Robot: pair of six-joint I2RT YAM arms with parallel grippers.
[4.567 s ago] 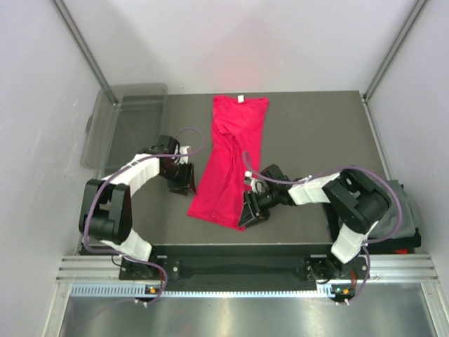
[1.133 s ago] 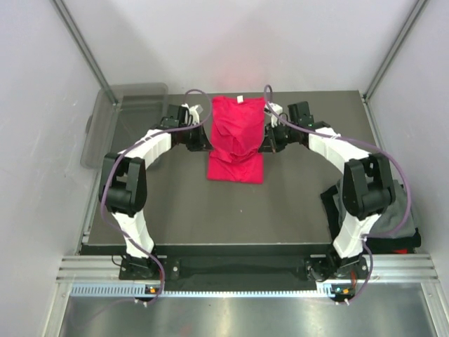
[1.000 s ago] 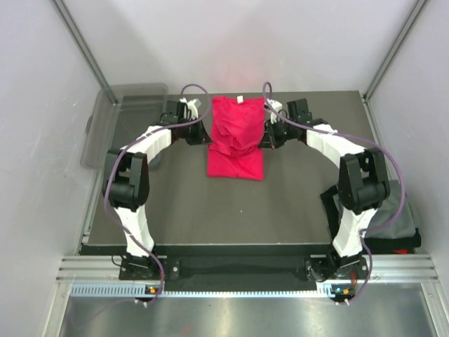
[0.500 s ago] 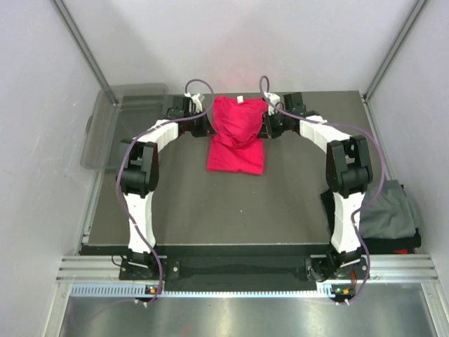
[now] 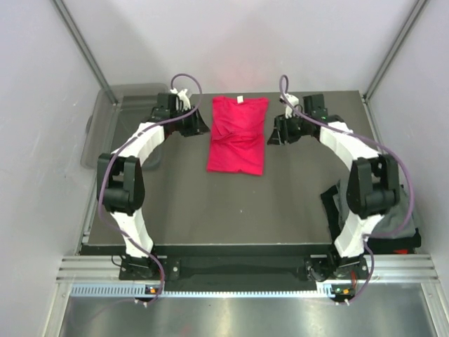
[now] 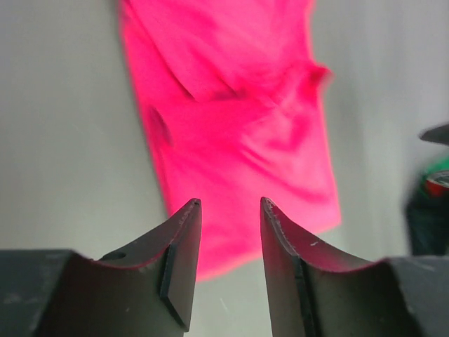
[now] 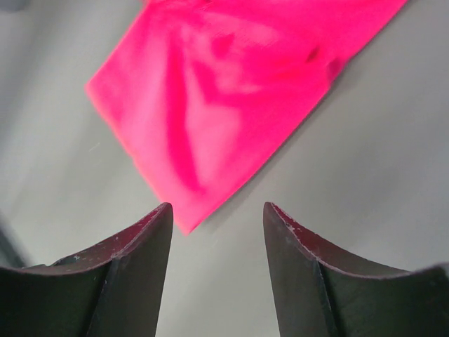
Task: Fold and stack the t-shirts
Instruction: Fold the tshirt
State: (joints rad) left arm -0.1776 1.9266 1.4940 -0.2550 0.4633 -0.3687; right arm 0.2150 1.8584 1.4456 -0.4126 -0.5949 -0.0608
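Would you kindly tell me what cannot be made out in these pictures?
- The dark t-shirts, top view: partly hidden by the right arm, their number unclear.
- The white tag on the red t-shirt, top view: too small to read.
- In both wrist views the red t-shirt is blurred and cut off by the top edge.

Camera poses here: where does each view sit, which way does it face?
Top external: above and behind the bases, looking down on the table; both arms show, left gripper and right gripper flanking the red t-shirt.
Left wrist: on the left arm, looking past its open fingers at the red t-shirt.
Right wrist: on the right arm, looking past its open fingers at a shirt corner.
Shared: all three show the red t-shirt.
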